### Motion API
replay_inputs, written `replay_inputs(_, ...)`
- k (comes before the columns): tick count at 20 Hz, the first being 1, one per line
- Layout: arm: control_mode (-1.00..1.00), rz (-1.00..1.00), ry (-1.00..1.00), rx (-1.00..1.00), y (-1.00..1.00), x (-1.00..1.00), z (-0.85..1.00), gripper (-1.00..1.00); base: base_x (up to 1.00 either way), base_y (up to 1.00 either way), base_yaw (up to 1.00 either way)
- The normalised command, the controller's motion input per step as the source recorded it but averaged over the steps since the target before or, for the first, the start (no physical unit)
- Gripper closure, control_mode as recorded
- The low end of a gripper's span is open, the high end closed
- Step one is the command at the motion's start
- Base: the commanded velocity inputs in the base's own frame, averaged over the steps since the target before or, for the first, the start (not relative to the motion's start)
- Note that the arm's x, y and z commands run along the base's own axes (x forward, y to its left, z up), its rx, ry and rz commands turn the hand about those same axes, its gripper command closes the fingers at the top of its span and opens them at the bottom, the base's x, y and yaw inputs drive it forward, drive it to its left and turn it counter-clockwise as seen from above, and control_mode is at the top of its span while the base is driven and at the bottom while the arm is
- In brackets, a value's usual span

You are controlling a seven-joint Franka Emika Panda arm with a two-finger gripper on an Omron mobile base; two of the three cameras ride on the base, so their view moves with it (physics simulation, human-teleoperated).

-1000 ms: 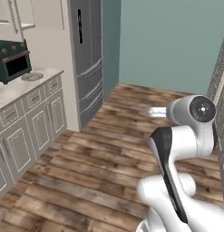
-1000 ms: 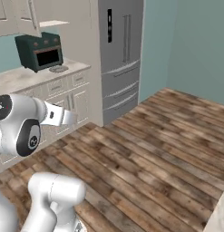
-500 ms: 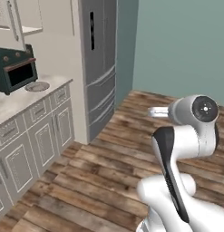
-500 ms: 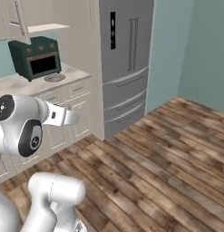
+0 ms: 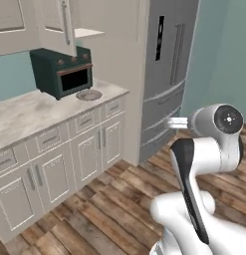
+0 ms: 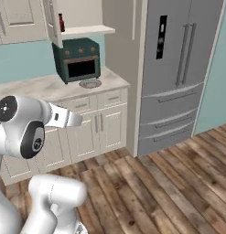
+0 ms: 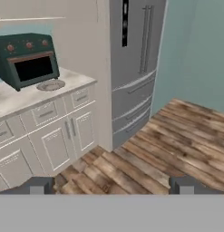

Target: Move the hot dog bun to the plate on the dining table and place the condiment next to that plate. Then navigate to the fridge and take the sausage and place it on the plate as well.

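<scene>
The grey stainless fridge (image 5: 169,74) stands shut past the end of the counter, and it is also seen ahead as the fridge (image 6: 183,73) and the fridge (image 7: 131,68). In the hand view my gripper (image 7: 112,186) is open, its two dark fingertips (image 7: 38,186) far apart at the bottom with nothing between them. It hangs over the wooden floor, still well short of the fridge doors. My white arm (image 5: 204,149) is folded in front of the base.
A dark green toaster oven (image 5: 62,72) and a small grey dish (image 5: 88,94) sit on the pale counter (image 5: 25,112) over white cabinets (image 6: 100,130), left of the fridge. A wood floor (image 7: 168,154) stretches before the fridge, with a teal wall (image 7: 195,50) to its right.
The whole picture has shifted: the base has driven nearer, so the fridge, counter and toaster oven appear larger and closer. The arm keeps the same folded pose.
</scene>
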Motion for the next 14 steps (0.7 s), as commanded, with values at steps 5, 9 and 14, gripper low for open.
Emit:
replay_inputs(5, 1.0, 0.0, 0.0, 0.0, 0.0, 0.0, 0.0, -1.0, 0.84, -0.26, 0.49)
replay_inputs(9, 1.0, 0.0, 0.0, 0.0, 0.0, 0.0, 0.0, -1.0, 0.93, -0.44, 0.26)
replay_inputs(14, 1.0, 0.0, 0.0, 0.0, 0.0, 0.0, 0.0, -1.0, 0.95, -0.46, 0.18)
